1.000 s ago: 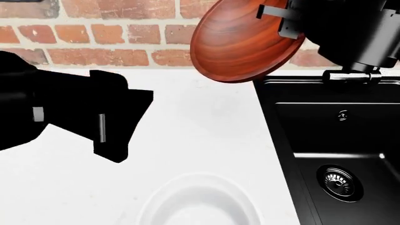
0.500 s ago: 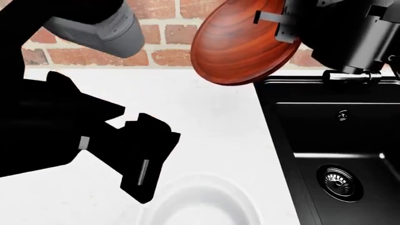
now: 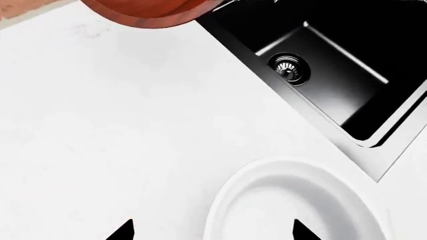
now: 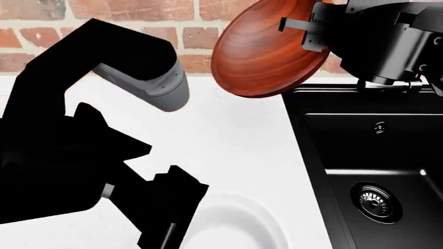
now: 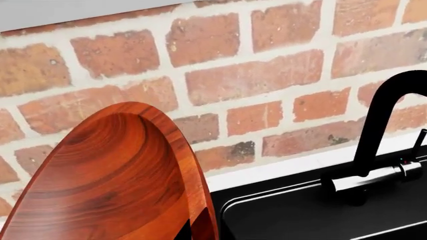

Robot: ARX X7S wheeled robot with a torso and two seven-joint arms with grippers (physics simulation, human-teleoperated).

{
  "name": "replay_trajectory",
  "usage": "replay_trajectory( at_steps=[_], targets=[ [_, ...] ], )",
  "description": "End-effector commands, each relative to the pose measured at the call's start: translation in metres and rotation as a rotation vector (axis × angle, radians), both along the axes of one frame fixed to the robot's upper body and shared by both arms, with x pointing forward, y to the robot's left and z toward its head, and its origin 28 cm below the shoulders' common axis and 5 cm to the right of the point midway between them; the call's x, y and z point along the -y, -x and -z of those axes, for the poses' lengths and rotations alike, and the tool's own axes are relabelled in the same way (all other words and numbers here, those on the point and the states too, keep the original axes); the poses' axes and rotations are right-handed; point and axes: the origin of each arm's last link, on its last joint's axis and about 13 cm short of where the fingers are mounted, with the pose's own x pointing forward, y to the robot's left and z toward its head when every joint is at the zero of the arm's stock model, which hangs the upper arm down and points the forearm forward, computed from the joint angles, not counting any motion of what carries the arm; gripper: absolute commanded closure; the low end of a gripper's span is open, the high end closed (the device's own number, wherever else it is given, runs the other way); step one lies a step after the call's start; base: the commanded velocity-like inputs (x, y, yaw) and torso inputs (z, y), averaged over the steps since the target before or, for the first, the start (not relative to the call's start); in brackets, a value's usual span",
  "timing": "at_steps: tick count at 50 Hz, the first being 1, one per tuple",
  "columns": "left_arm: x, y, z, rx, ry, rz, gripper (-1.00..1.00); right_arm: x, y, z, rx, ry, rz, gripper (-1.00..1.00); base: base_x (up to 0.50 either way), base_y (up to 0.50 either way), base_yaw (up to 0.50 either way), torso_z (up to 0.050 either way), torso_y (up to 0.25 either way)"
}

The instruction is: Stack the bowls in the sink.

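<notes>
While your right gripper [image 4: 315, 31] pinches the wood bowl [image 4: 266, 49] tilted above the sink's [image 4: 367, 155] back corner, nothing is in the sink yet, and your left gripper [image 3: 210, 232], spread, hovers over the white bowl [image 3: 293, 205] beside the sink.

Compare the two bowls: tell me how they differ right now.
The wooden bowl is reddish-brown and grainy; the white bowl is plain and glossy. The wooden bowl is lifted and tilted steeply in the right gripper; the white bowl sits upright on the counter. Both are round, and outside the sink.
</notes>
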Motion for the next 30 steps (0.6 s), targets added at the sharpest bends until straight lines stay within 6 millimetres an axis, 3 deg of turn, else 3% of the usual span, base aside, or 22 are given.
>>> replay_trajectory(
  at_steps=[1, 16, 30],
  targets=[
    [0.001, -0.003, 0.003, -0.023, -0.019, 0.000, -1.00, 0.000, -0.001, -0.002, 0.015, 0.000, 0.003, 1.00, 0.00, 0.00, 0.00, 0.000, 0.000],
    [0.000, -0.016, 0.025, -0.086, -0.069, -0.025, -1.00, 0.001, -0.002, 0.003, 0.010, 0.000, 0.002, 1.00, 0.00, 0.00, 0.00, 0.000, 0.001],
    [0.000, -0.014, 0.031, -0.129, -0.100, -0.001, -1.00, 0.002, -0.002, 0.005, 0.011, 0.002, 0.012, 1.00, 0.00, 0.00, 0.00, 0.000, 0.001]
  ],
)
